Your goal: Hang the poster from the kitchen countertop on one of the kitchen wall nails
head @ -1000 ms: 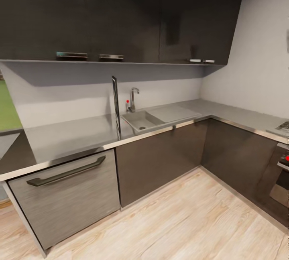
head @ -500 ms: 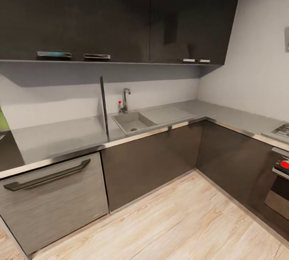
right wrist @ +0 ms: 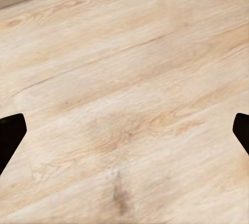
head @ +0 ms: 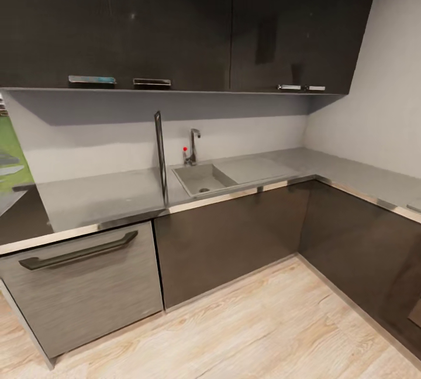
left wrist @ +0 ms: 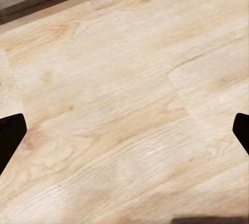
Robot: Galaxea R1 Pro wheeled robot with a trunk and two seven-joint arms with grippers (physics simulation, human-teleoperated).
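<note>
While the poster (head: pixel 161 157) stands on edge on the countertop (head: pixel 105 195), both grippers (left wrist: pixel 124 130) (right wrist: pixel 124 130) point down at the floor (left wrist: pixel 124 79), fingers wide apart, holding nothing.

left gripper (left wrist: pixel 124 133) fingers spread wide, nothing between; right gripper (right wrist: pixel 124 133) same, both aimed downward

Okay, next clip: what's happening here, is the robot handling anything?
Nothing is being handled. The head view looks over the kitchen countertop, where the poster stands upright, seen edge-on, just beside the sink. Both wrist views look down at the wooden floor: the left gripper and right gripper have their fingers spread wide with nothing between them.
</note>
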